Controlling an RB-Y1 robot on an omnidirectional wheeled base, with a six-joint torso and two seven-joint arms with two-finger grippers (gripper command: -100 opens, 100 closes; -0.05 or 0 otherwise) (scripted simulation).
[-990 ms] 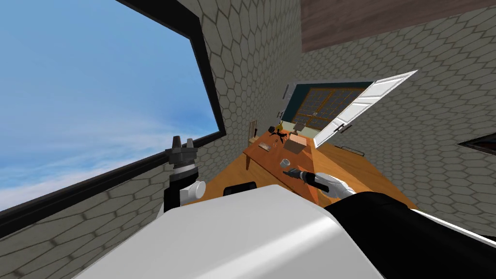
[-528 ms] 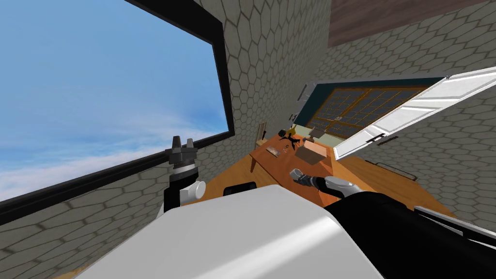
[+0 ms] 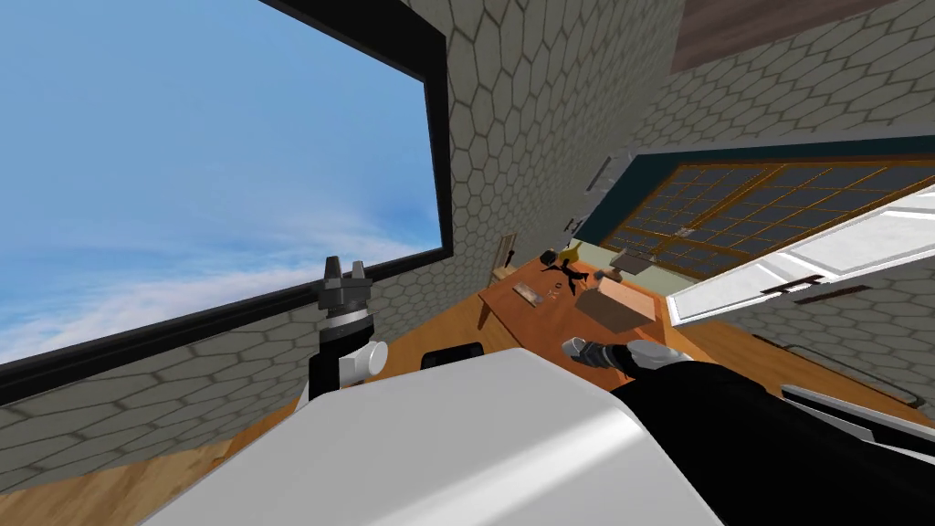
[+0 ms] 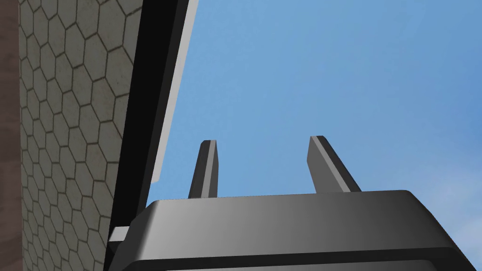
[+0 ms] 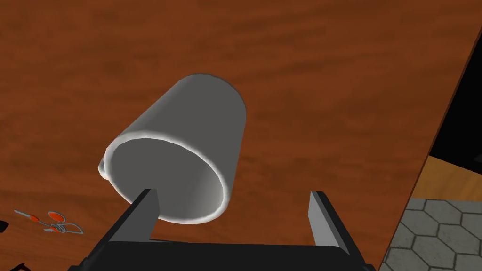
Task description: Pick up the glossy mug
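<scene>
Since a second ago we have swung nearer the bench [image 3: 539, 320], its box [image 3: 616, 306] now just beyond our right pincer [image 3: 579, 348]; our left pincer [image 3: 342, 268] hangs raised aside. Left wrist: spread, empty. Right wrist: spread, the empty grey mug [image 5: 188, 136] standing on the bench just ahead, scissors [image 5: 49, 221] nearby.

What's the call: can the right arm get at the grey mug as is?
Probably yes. The open right end effector is close to the grey cylindrical mug on the brown wooden table, nothing between. The mug sits off-centre, toward one finger, so a sideways shift looks needed first.
</scene>
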